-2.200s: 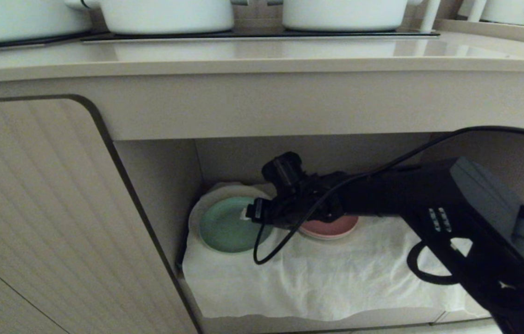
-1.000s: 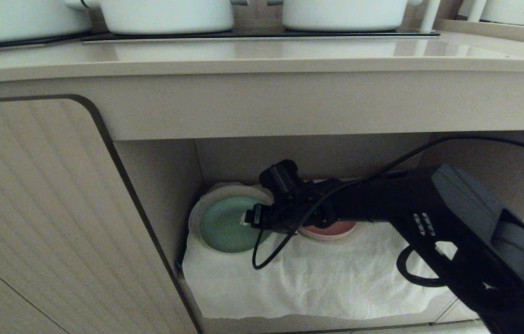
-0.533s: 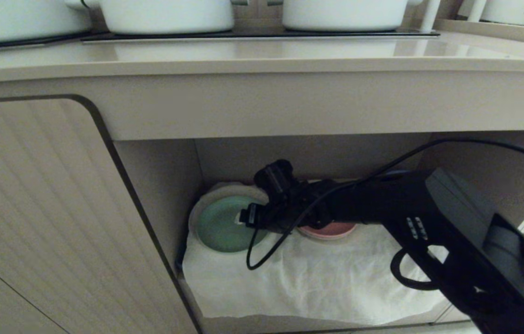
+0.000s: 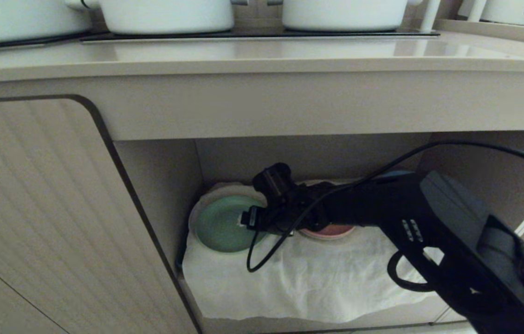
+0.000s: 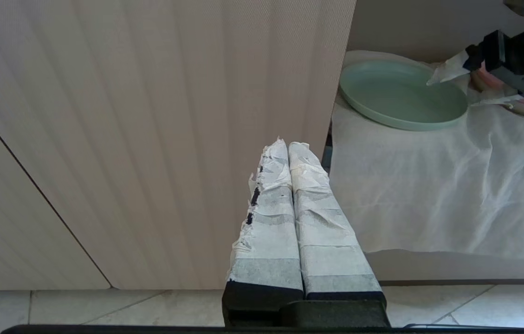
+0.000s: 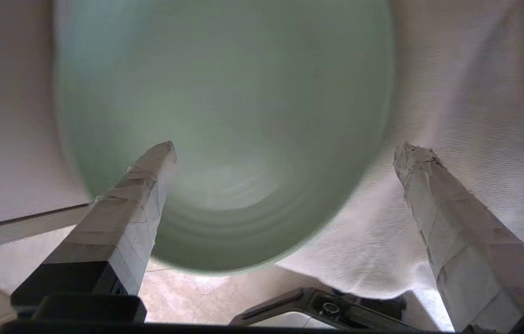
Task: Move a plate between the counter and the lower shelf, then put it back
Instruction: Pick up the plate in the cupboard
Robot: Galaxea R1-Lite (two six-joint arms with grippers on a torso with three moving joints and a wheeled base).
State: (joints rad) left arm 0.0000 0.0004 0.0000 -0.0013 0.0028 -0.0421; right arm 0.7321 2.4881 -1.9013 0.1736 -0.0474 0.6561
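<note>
The pale mint-green plate (image 4: 219,225) lies flat on the white cloth of the lower shelf (image 4: 313,283), at its back left corner. My right gripper (image 4: 246,218) reaches into the recess from the right and is open. In the right wrist view the plate (image 6: 224,116) fills the space ahead of the right gripper (image 6: 285,153); one fingertip (image 6: 162,155) is over the plate, the other over the cloth beside it. Nothing is held. The left gripper (image 5: 289,146) is shut and empty, parked before the cupboard door, with the plate (image 5: 401,95) off to its side. The counter (image 4: 262,55) runs above.
A pink plate (image 4: 331,230) sits on the cloth just right of the green one, partly under my right arm. Three white pots (image 4: 164,14) stand on the black hob (image 4: 243,33). A ribbed cupboard door (image 4: 34,208) closes the space left of the recess.
My right gripper has edged a little to the left, further over the green plate, staying open. The plate has shifted slightly to the left.
</note>
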